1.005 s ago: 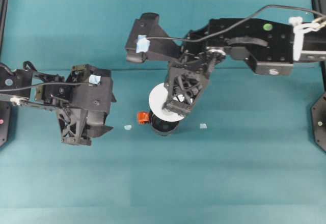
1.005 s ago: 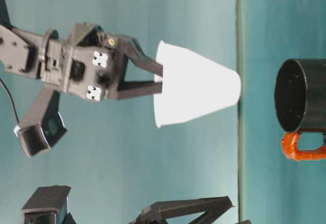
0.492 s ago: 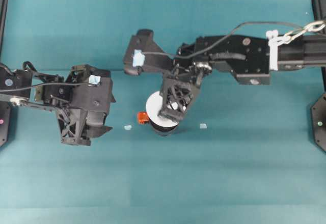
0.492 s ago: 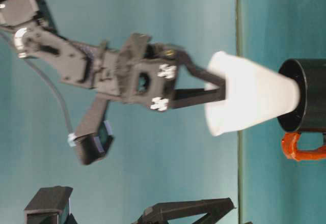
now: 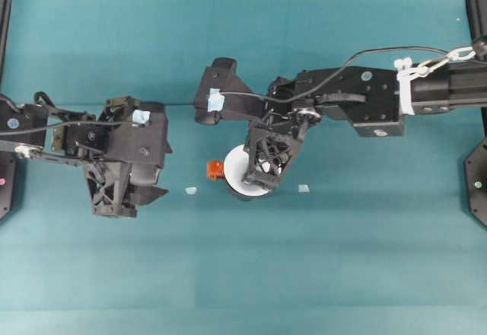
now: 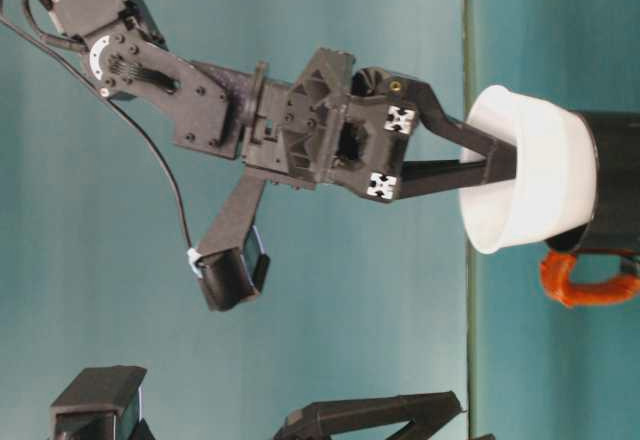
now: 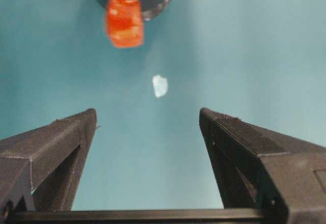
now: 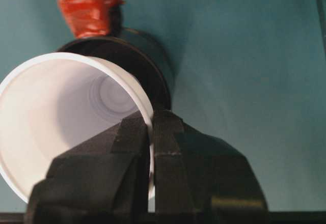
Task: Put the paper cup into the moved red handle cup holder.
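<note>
a: right end effector (image 8: 151, 147)?
b: clamped on the paper cup (image 8: 61, 117) rim, cup partly down in the red handle cup holder (image 8: 145, 63) (frame centre, overhead).
a: left end effector (image 7: 147, 127)?
b: fingers apart, over bare worktop (image 5: 342, 259).

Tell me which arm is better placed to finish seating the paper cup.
Right: its gripper pinches the paper cup rim, cup partly inside the red handle cup holder. The left gripper is open, off to the side.
</note>
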`<state>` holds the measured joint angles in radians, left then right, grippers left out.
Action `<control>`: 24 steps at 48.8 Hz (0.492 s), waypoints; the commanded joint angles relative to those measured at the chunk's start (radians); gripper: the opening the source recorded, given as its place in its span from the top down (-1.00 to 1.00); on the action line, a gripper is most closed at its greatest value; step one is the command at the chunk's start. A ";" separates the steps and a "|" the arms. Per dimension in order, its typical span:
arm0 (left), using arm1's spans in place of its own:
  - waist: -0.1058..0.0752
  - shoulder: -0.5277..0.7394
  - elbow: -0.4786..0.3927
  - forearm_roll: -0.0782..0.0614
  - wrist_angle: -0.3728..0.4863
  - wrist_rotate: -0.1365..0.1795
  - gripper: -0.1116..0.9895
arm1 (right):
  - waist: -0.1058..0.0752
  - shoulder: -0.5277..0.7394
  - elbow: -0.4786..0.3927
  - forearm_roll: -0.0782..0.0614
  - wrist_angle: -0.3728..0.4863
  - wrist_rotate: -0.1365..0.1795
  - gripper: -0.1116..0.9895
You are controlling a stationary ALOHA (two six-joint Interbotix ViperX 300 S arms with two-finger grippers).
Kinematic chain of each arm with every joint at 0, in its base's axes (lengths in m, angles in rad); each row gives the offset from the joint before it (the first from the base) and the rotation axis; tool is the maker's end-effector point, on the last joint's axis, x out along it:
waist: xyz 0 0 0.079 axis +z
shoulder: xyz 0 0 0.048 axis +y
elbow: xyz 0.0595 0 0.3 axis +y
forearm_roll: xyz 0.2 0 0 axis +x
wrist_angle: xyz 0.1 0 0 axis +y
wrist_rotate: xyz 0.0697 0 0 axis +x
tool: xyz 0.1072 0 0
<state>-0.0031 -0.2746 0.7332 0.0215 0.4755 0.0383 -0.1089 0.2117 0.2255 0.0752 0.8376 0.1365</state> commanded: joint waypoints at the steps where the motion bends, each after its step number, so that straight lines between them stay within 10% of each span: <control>1: 0.000 -0.005 -0.009 0.002 -0.008 -0.014 -0.84 | 0.009 0.000 -0.014 0.002 -0.009 -0.008 0.99; 24: -0.005 -0.005 -0.009 0.000 -0.011 -0.020 -0.83 | 0.023 0.009 -0.018 0.003 -0.009 -0.006 0.99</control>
<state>-0.0061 -0.2730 0.7332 0.0215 0.4725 0.0199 -0.0951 0.2286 0.2224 0.0752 0.8330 0.1365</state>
